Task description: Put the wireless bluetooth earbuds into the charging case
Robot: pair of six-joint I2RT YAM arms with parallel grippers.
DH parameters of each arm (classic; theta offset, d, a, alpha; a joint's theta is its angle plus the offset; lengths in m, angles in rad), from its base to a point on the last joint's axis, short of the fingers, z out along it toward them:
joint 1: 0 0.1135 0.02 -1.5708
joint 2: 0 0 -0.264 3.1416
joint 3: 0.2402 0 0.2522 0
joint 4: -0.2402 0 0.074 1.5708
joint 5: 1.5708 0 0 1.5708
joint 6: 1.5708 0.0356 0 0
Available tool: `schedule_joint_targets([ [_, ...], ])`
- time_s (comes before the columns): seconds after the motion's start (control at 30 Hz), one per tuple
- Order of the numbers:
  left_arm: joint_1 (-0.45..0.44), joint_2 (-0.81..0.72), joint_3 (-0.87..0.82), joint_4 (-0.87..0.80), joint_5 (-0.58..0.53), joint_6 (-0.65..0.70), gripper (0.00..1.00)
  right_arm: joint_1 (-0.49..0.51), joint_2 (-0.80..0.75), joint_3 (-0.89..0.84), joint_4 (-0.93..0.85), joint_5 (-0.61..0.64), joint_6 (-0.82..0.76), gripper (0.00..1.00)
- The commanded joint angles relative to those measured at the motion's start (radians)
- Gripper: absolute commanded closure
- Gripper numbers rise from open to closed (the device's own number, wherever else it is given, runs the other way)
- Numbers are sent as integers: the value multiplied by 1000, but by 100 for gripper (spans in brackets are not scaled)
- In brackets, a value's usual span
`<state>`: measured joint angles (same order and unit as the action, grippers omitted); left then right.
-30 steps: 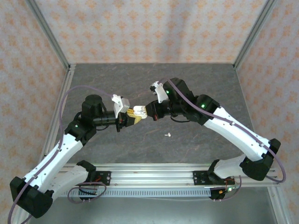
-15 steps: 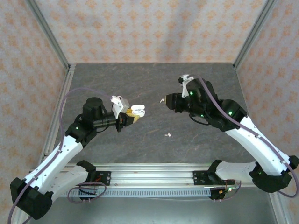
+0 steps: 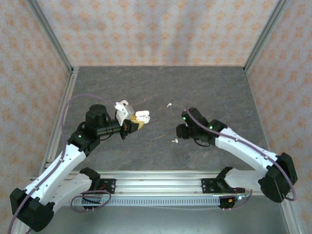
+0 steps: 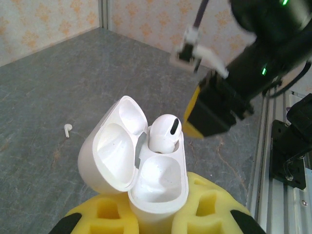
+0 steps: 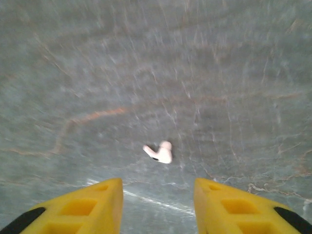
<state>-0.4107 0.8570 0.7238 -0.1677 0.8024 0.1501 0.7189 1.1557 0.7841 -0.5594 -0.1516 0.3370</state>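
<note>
My left gripper (image 3: 134, 122) (image 4: 156, 217) is shut on the white charging case (image 3: 143, 116) (image 4: 158, 187) and holds it above the table. The lid (image 4: 114, 148) stands open. One earbud (image 4: 165, 134) sits in the far slot, and the near slot is bare. A second earbud (image 3: 173, 141) (image 5: 160, 152) lies on the table, just ahead of my right gripper (image 3: 178, 132) (image 5: 157, 207). That gripper is open and hangs low over the earbud, holding nothing. A third earbud (image 3: 169, 104) (image 4: 67, 129) lies farther back on the table.
The dark marbled table (image 3: 161, 83) has metal frame posts at its back corners, in front of patterned walls. An aluminium rail (image 3: 161, 183) runs along the near edge. My right arm (image 4: 234, 92) shows close to the case's right side.
The right gripper has left the case, opened, and swung down and toward the near edge, over the loose earbud. The left gripper has kept hold of the case and barely moved.
</note>
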Motion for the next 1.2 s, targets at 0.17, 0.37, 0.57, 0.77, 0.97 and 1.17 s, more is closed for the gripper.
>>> schedule_joint_targets([
  [0.17, 2, -18, -19, 31, -5, -1, 100, -4, 63, -128, 242, -52, -136, 49],
  [0.37, 1, -15, -17, 35, -9, -5, 100, -3, 212, -91, 226, -85, -186, 51],
  [0.57, 2, -15, -11, 17, -14, 4, 100, 2, 308, -47, 200, -106, -206, 56],
  [0.77, 1, -14, -11, 20, -19, 6, 100, 1, 358, -11, 173, -50, -196, 75],
  [0.97, 1, -16, -10, 16, -19, 8, 100, -5, 374, 63, 120, -28, -224, 88],
  [1.17, 1, -19, -8, 8, -19, 14, 100, -13, 367, 118, 83, -53, -223, 95],
])
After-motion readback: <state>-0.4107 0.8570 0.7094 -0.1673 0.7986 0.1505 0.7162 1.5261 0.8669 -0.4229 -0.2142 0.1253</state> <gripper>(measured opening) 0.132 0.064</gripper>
